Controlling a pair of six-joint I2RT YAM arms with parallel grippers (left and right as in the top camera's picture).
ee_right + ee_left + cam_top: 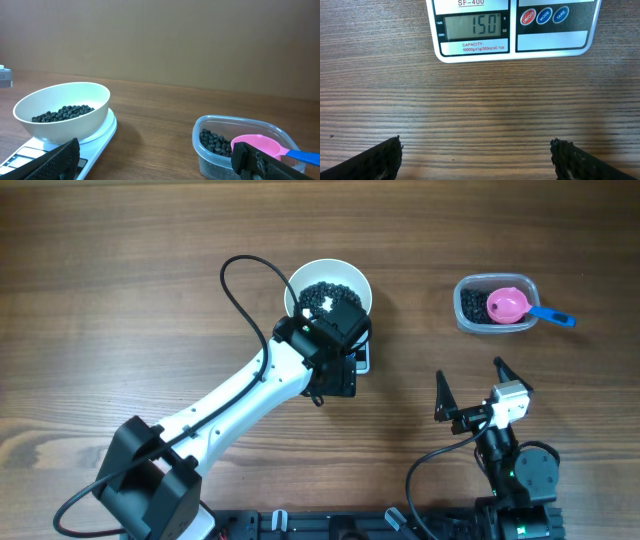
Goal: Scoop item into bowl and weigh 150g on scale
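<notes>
The white bowl (362,284) stands on the scale (362,360) and holds a heap of the black beans, the item (322,296). My left gripper (335,380) hangs open over the table just in front of the scale and hides most of it from above. In the left wrist view the scale's (550,40) display (472,25) reads 150, and the left gripper (476,150) has bare wood between its fingers. My right gripper (473,383) is open and empty at the near right. Its wrist view shows the bowl (65,125), the item (62,113) and the scale (102,134).
A clear plastic tub (468,312) at the far right holds more beans and a pink scoop (507,305) with a blue handle. The right wrist view shows the tub (240,125) and the scoop (260,145) ahead of the right gripper (155,155). A black cable (240,290) loops left of the bowl.
</notes>
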